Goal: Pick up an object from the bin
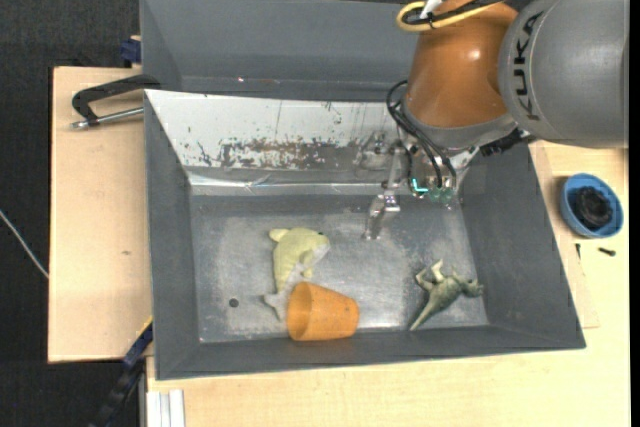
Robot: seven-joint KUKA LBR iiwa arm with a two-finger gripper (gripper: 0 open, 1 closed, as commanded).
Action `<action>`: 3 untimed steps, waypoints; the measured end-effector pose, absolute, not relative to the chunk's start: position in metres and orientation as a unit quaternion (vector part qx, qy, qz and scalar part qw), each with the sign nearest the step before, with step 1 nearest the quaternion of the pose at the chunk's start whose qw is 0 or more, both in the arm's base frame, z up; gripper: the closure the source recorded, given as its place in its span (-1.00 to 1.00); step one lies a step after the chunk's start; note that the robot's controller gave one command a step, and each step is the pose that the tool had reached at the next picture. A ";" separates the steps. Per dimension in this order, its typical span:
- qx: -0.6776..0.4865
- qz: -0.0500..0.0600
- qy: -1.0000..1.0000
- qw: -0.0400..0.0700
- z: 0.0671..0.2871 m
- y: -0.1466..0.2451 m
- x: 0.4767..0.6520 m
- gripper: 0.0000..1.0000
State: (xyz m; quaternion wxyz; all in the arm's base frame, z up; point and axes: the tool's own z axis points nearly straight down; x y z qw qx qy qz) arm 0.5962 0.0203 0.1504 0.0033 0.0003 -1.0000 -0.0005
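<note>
The arm (560, 55) reaches in from the right edge of the bin (170, 245). The claw (408, 200) hangs open above bare floor near the back wall, right of centre, with nothing between its fingers. A green dinosaur figure (445, 290) lies near the front right corner, apart from the claw. A pale yellow fish-like toy (295, 260) lies near the front edge at centre, its tail end touching an orange cup (322, 313) tipped on its side.
</note>
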 end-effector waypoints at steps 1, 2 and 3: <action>0.047 -0.001 -0.999 -0.004 0.072 0.062 0.527 -1.00; 0.049 -0.002 -0.999 -0.005 0.073 0.130 0.555 -1.00; 0.047 -0.002 -0.999 -0.005 0.074 0.128 0.556 1.00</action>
